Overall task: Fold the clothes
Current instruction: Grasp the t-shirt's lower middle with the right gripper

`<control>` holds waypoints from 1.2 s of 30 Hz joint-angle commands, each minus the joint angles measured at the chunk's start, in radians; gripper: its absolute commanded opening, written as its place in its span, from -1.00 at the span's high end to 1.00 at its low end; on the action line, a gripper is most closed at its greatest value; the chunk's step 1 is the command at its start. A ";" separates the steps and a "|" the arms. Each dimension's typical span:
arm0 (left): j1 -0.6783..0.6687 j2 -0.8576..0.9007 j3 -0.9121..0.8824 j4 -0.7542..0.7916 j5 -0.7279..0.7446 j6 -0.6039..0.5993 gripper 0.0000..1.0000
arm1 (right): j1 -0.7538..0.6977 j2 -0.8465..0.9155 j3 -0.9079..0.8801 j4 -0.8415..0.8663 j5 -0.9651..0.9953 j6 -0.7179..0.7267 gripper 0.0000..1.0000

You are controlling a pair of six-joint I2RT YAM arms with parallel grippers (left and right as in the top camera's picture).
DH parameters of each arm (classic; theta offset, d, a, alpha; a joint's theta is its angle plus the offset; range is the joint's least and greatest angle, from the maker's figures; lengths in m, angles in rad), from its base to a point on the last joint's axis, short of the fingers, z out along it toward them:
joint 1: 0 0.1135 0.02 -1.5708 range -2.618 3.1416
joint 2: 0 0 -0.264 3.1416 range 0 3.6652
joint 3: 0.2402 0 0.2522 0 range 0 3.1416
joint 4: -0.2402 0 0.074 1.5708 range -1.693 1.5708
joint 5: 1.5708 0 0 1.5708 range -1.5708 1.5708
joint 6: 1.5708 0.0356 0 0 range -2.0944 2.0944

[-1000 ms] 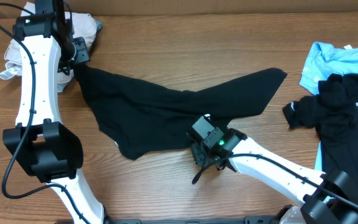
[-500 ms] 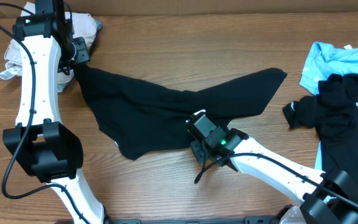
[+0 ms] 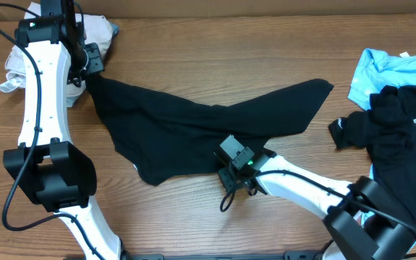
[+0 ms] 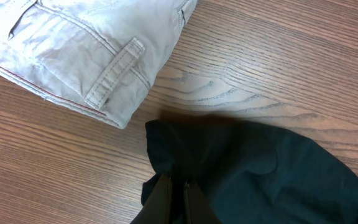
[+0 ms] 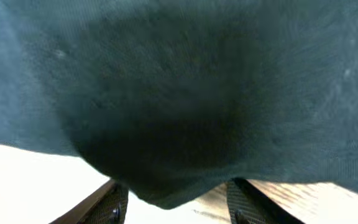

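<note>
Black garment (image 3: 193,133), lying in a rumpled wedge across the middle of the wooden desk (image 3: 193,43). The left jaws are clenched on its far-left corner, just beside the white trousers (image 4: 73,50). The right jaws stand apart at its near hem, with cloth bulging between them. For a sound grasp they should close squarely on the hem edge before any pull. A blue shirt (image 3: 381,68) and a second black top (image 3: 403,123) crowd the desk's right side.

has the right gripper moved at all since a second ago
Yes, slightly. The right gripper has shifted a little to the left along the lower hem of the black fabric garment, which has stayed where it was.
</note>
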 commanded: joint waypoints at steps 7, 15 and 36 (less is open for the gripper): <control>-0.005 0.000 0.013 0.004 0.001 -0.006 0.92 | -0.023 0.034 -0.005 0.023 0.065 0.039 0.01; -0.005 0.000 0.013 0.004 0.001 -0.006 0.92 | -0.085 0.033 0.008 0.013 0.067 0.055 0.64; -0.005 0.000 0.013 0.015 -0.002 -0.007 0.91 | -0.085 -0.054 0.094 -0.110 -0.076 0.024 -0.06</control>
